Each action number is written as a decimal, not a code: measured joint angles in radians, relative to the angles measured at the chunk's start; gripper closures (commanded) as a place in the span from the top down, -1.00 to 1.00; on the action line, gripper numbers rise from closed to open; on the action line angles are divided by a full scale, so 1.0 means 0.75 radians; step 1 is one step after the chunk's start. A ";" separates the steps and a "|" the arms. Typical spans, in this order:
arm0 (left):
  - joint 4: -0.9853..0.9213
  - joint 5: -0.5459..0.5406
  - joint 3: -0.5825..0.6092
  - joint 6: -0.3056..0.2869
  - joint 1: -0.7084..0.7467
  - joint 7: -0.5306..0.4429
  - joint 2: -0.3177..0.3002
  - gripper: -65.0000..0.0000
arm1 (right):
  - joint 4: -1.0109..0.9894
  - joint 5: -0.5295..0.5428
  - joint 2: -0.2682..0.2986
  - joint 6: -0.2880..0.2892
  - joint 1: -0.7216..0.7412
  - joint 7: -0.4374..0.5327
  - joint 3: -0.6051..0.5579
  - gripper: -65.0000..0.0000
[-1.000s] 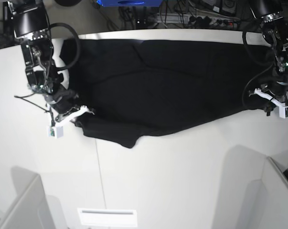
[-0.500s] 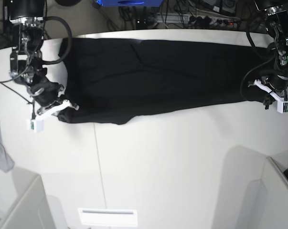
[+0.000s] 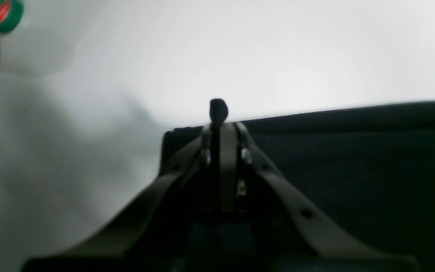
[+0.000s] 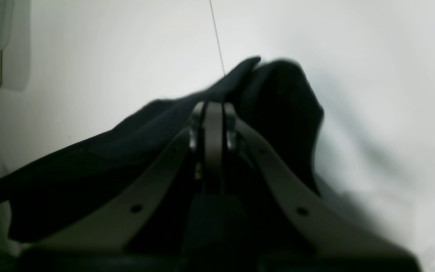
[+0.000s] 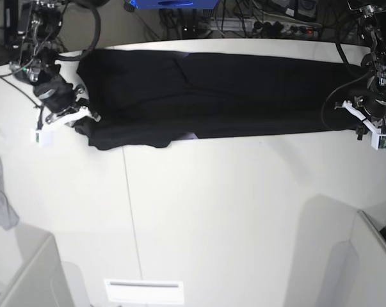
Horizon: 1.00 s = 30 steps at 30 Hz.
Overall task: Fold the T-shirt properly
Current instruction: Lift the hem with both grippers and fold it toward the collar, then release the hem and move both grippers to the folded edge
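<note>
Black T-shirt [image 5: 231, 89] now stretches flatter, farther back; left gripper [image 5: 360, 125] and right gripper [image 5: 84, 115] stay clamped on its ends, fingertips hidden.

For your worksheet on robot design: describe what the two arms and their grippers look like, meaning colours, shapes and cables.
Both arms are black, jointed metal with exposed parts and looping black cables. The left gripper and right gripper have white mounts, each carrying a small white box. In the wrist views the fingers are flat, grey-beige strips that widen into a V-shaped frame with screw holes.
</note>
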 measured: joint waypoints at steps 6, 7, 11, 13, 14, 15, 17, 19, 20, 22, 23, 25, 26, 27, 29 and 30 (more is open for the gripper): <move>0.004 0.181 0.007 -0.001 0.035 0.005 0.002 -1.00 | 0.006 0.214 0.034 -0.001 -0.074 0.011 0.028 -1.00; 0.004 0.206 0.009 -0.001 0.032 0.004 0.003 -1.00 | 0.008 0.224 0.042 0.000 -0.089 0.012 0.022 -1.00; 0.005 0.212 0.009 -0.002 0.034 0.002 0.003 -1.00 | 0.009 0.221 0.042 -0.001 -0.160 0.017 0.024 -1.00; 0.008 0.213 0.009 -0.006 0.066 -0.007 -0.001 -1.00 | 0.009 0.222 0.042 -0.001 -0.193 0.016 0.024 -1.00; 0.007 0.215 0.009 -0.006 0.078 -0.002 0.000 -1.00 | 0.009 0.222 0.041 -0.001 -0.204 0.017 0.023 -1.00; 0.007 0.232 0.009 -0.006 0.081 0.012 0.004 -1.00 | 0.008 0.222 0.041 -0.001 -0.214 0.018 0.022 -1.00; 0.008 0.235 0.009 -0.006 0.081 0.003 0.005 -1.00 | 0.002 0.222 0.041 -0.001 -0.225 0.018 0.022 -1.00; 0.012 0.229 0.009 -0.007 0.112 -0.013 0.001 -1.00 | -0.015 0.190 0.041 -0.001 -0.228 0.015 0.022 -1.00; 0.012 0.231 0.009 -0.007 0.136 -0.010 -0.002 -1.00 | -0.019 0.166 0.041 -0.001 -0.227 0.016 0.022 -1.00; 0.012 0.232 0.009 -0.007 0.164 0.008 0.001 -1.00 | -0.020 0.162 0.041 -0.001 -0.220 0.019 0.022 -1.00; 0.011 0.232 0.009 -0.007 0.166 0.007 0.003 -1.00 | -0.020 0.162 0.041 -0.001 -0.219 0.021 0.022 -1.00; 0.010 0.232 0.009 -0.006 0.165 0.002 0.002 -1.00 | -0.021 0.159 0.039 -0.001 -0.226 0.017 0.017 -1.00; 0.010 0.231 0.009 -0.006 0.162 -0.002 0.001 -1.00 | -0.022 0.139 0.033 -0.001 -0.228 0.017 0.005 -1.00; 0.008 0.232 0.009 -0.006 0.162 -0.002 0.002 -1.00 | -0.026 0.132 0.024 -0.003 -0.227 0.016 -0.008 -1.00; 0.008 0.231 0.009 -0.006 0.162 -0.002 0.002 -1.00 | -0.028 0.140 0.017 -0.005 -0.221 0.013 -0.038 -1.00; 0.008 0.231 0.009 -0.006 0.162 -0.001 0.002 -1.00 | -0.028 0.151 0.015 -0.005 -0.221 0.011 -0.042 -1.00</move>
